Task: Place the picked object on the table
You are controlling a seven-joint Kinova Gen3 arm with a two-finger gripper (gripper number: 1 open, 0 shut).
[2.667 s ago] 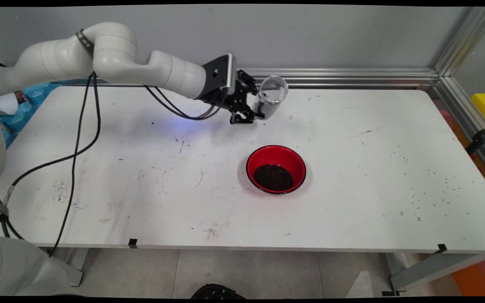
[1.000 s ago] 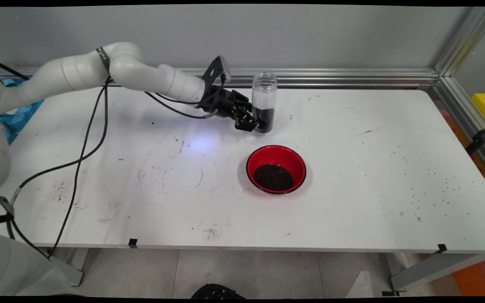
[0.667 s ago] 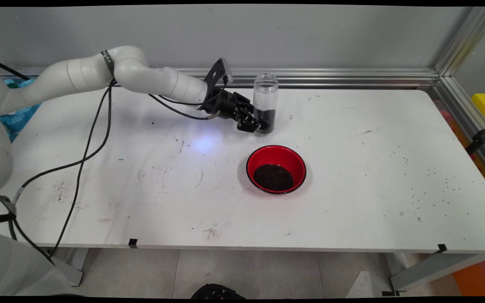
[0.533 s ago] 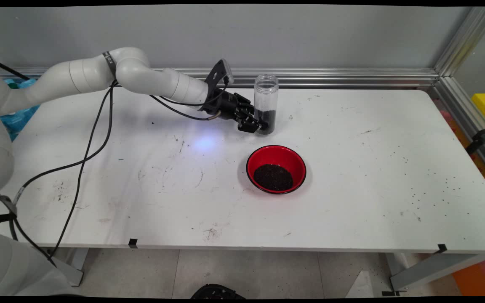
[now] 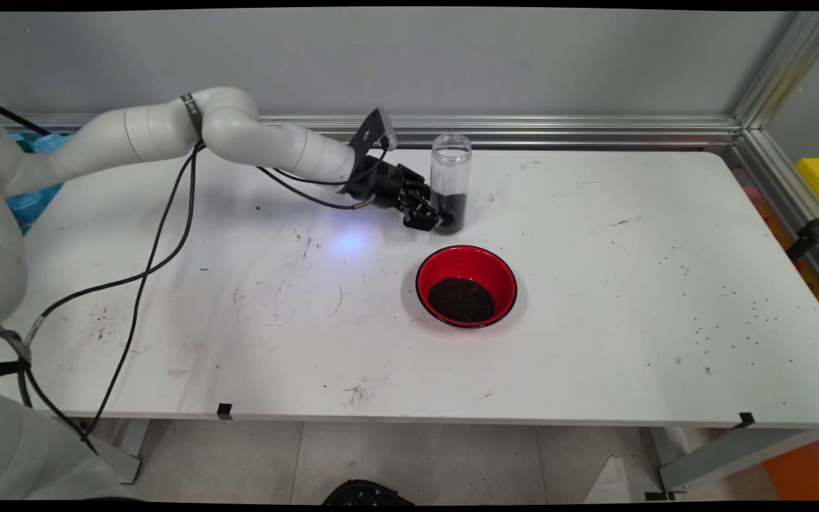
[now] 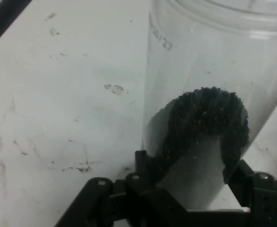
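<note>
Because the end effector [image 5: 435, 219] was clamped low on the clear plastic jar [image 5: 450, 181], just above its base, the jar stood upright on the white worktop [image 5: 594, 284] with its open mouth uppermost, so the dark granules [image 6: 207, 118] lay settled in its bottom portion. In the hand view one finger [image 6: 143, 165] sat against each side of the jar wall. One jar, one red bowl [image 5: 466, 286] and one end effector were counted; the bowl, nearer the camera and apart from the jar, held a second heap of granules.

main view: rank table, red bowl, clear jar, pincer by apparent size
1. white table
2. red bowl
3. clear jar, upright, dark grains at its bottom
4. pincer, shut on the jar; partly hidden, so close to the jar
</note>
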